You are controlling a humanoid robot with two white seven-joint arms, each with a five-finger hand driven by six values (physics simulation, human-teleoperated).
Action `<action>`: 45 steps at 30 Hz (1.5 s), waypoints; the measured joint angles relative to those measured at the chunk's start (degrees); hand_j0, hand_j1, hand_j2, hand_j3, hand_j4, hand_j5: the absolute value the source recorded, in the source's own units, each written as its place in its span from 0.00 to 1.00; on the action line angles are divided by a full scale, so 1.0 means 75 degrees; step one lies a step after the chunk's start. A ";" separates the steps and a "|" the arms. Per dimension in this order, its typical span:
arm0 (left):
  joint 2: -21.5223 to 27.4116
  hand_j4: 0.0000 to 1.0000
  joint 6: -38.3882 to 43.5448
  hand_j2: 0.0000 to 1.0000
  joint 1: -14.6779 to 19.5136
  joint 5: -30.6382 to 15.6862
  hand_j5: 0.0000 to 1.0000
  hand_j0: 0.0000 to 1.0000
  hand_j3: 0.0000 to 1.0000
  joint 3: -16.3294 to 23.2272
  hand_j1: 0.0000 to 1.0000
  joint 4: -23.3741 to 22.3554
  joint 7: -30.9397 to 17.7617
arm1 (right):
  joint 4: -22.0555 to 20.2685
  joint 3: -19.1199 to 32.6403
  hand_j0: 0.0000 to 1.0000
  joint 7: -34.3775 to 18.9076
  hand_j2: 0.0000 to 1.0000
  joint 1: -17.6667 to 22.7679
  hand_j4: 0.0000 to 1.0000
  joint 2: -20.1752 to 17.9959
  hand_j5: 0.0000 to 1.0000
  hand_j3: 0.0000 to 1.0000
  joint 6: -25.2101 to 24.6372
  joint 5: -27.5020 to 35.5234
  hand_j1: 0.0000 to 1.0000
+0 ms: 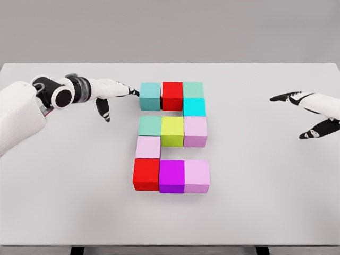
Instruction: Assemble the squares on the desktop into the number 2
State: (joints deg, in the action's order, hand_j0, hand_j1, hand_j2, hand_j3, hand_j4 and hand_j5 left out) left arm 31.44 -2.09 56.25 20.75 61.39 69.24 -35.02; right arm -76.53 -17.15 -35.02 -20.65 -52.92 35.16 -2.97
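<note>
Light is coming in soft and even from above, so the white table (265, 212) is looking bright with no glare. The block cluster (171, 137) is casting only faint shadows just beside its lower edges. Everything's looking slightly soft, kind of upscaled, and edges around the cluster are blurring a little.

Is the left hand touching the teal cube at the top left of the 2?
Cannot tell. In the head view the left hand's fingertips reach the teal cube's left edge, with no clear gap or contact visible.
</note>
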 measured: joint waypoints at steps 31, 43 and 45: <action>0.0000 1.00 0.0010 1.00 -0.0035 0.0001 1.00 1.00 1.00 -0.0012 1.00 0.0117 0.0000 | -0.0502 0.0021 1.00 0.0000 1.00 0.0152 1.00 -0.0004 1.00 1.00 0.0000 -0.0170 1.00; 0.0226 1.00 -0.0049 1.00 -0.0012 -0.0082 1.00 1.00 1.00 -0.0160 1.00 0.0132 0.0000 | -0.0536 0.0024 1.00 0.0000 1.00 0.0152 1.00 0.0001 1.00 1.00 0.0000 -0.0212 1.00; 0.0541 1.00 -0.0469 1.00 -0.0281 -0.0300 1.00 1.00 1.00 -0.0643 1.00 0.0243 -0.0002 | -0.0537 0.0024 1.00 0.0000 1.00 0.0152 1.00 0.0002 1.00 1.00 0.0000 -0.0218 1.00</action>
State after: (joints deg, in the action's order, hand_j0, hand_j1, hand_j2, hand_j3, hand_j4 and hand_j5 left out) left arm 35.50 -5.60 54.14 18.50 56.57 71.07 -35.03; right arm -80.55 -16.97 -35.02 -19.51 -52.90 35.16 -4.60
